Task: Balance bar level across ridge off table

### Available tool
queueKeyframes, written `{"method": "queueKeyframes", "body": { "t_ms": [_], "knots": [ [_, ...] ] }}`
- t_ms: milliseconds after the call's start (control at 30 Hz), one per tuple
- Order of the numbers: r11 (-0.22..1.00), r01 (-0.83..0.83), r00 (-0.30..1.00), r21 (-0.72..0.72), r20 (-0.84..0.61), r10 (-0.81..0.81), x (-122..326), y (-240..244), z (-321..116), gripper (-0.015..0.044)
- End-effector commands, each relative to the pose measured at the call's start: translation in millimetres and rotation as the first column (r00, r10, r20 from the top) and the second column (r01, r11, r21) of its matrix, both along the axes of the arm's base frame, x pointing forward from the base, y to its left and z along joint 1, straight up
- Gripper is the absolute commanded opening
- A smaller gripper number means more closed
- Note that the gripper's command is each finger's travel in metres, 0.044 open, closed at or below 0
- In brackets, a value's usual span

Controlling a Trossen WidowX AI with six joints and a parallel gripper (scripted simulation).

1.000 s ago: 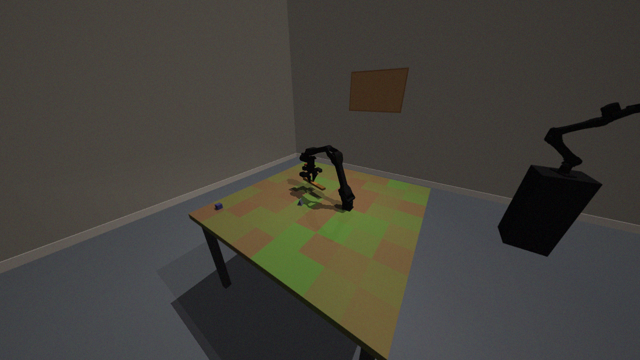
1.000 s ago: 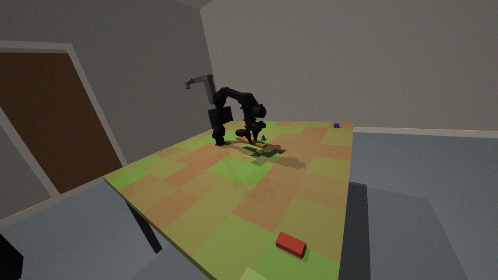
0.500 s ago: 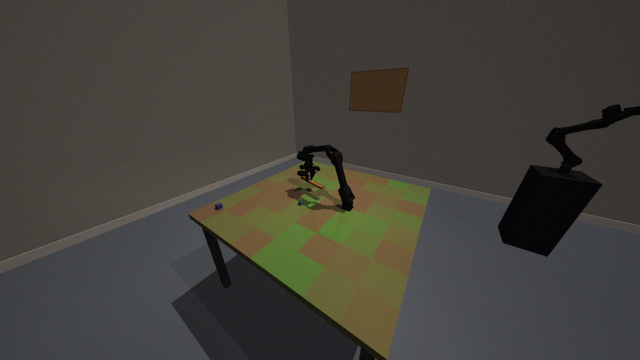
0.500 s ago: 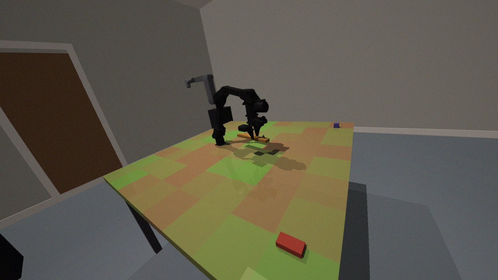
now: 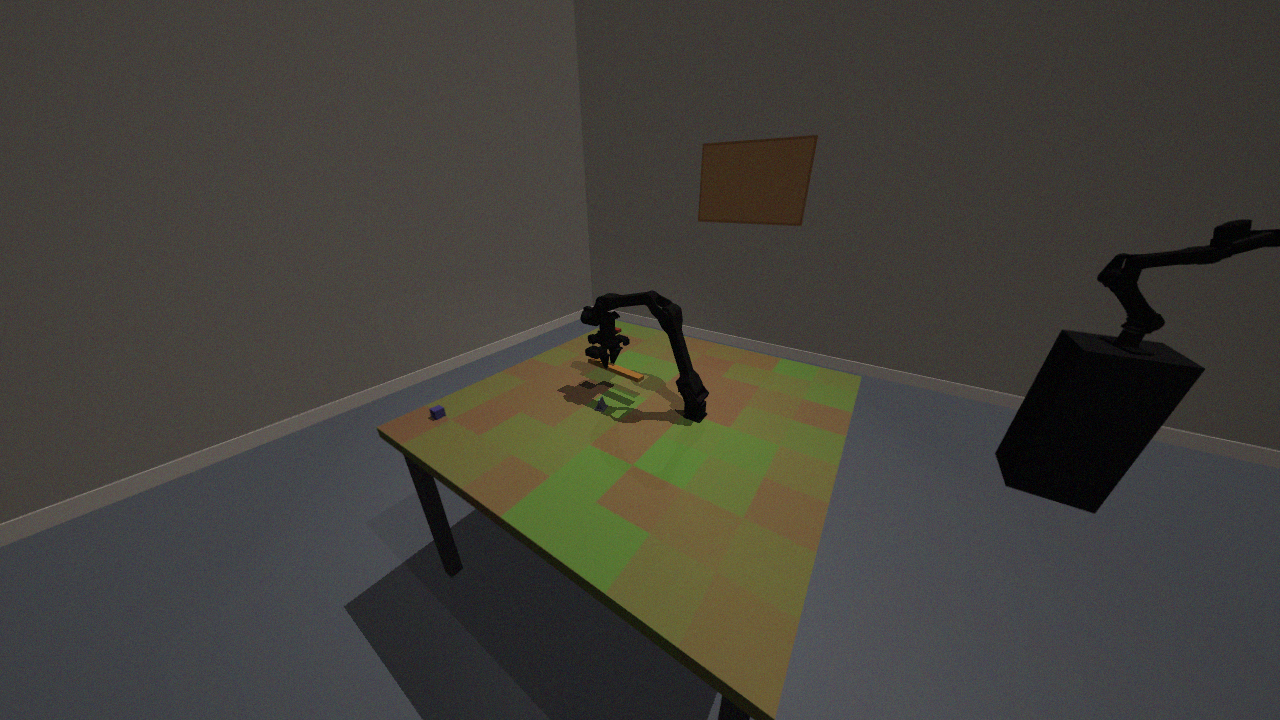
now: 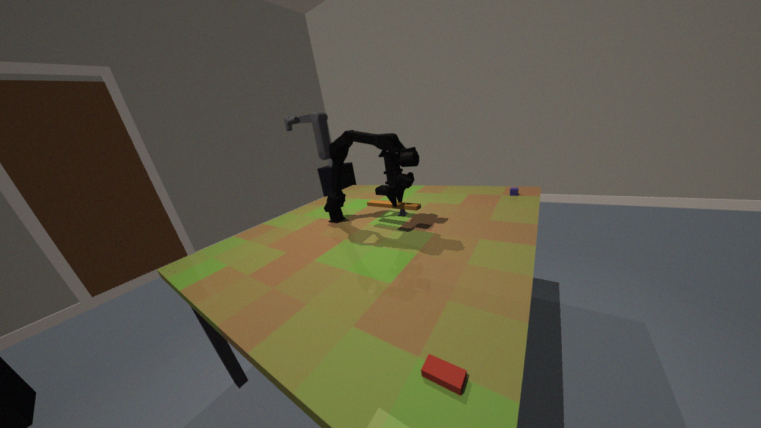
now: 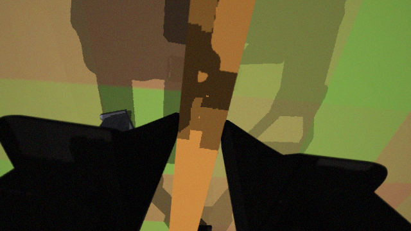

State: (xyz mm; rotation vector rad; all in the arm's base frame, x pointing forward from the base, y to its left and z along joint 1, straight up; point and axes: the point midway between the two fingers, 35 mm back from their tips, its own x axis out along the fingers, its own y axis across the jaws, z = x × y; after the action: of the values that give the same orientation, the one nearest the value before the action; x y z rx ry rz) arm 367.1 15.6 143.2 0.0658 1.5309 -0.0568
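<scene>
A long orange bar (image 5: 631,375) (image 6: 376,204) (image 7: 189,186) is held in the air above the patchwork table (image 5: 572,523) (image 6: 298,340). My gripper (image 5: 610,361) (image 6: 397,204) (image 7: 201,122) is shut on the bar, one finger on each long side, and points down. The bar looks roughly level. The small dark ridge (image 5: 600,404) (image 6: 402,212) (image 7: 117,119) stands on the table. In the wrist view the ridge is left of the bar, partly hidden behind the left finger. The bar is off to the side of the ridge, not over it.
A small blue cube (image 5: 436,412) (image 6: 513,191) sits near a table corner. A red block (image 6: 444,372) lies near another edge, far from the arm. A second arm stands on a black pedestal (image 5: 1092,425) off the table.
</scene>
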Motion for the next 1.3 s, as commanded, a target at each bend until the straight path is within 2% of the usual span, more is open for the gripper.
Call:
{"method": "queueKeyframes", "body": {
  "t_ms": [0, 1033, 1267],
  "knots": [
    [1.0, -0.029, 1.0, -0.002, -0.004, 0.029, -2, 13, 0, 0.0],
    [0.95, -0.314, 0.95, -0.001, -0.004, 0.314, -30, 129, 3, 0.0],
    [0.946, -0.325, 0.946, -0.001, -0.004, 0.325, -32, 135, -1, 0.0]
  ]
}}
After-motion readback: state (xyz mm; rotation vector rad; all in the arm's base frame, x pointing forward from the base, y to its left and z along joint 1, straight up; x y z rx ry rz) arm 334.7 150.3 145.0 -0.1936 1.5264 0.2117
